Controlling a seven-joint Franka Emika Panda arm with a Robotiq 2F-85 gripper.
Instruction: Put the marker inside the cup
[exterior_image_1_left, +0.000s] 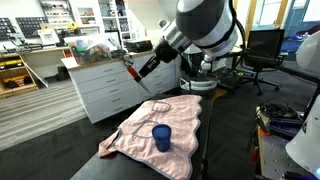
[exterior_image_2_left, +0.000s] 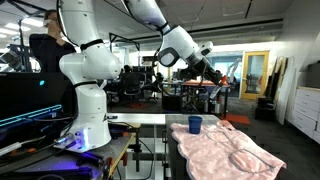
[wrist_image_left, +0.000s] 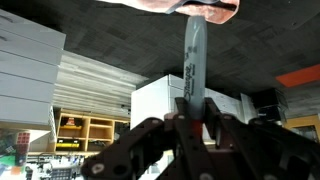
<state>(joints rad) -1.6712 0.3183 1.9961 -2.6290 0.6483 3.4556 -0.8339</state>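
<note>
The blue cup (exterior_image_1_left: 161, 137) stands upright on the pink cloth (exterior_image_1_left: 180, 115); it also shows in an exterior view (exterior_image_2_left: 194, 125). My gripper (exterior_image_1_left: 139, 67) is raised well above and to the side of the cloth, shut on the red-orange marker (exterior_image_1_left: 130, 69). In the wrist view the marker (wrist_image_left: 193, 60) sticks out from between the shut fingers (wrist_image_left: 190, 118), its tip pointing toward a strip of pink cloth (wrist_image_left: 200, 8) at the frame's top edge. In an exterior view the gripper (exterior_image_2_left: 214, 75) is high above the table; the marker can be made out there.
The cloth covers much of a dark table (exterior_image_1_left: 215, 140). White drawer cabinets (exterior_image_1_left: 115, 85) stand beyond the table. My own white robot base (exterior_image_2_left: 85, 100) stands beside the table, with desks and chairs (exterior_image_1_left: 262, 50) behind.
</note>
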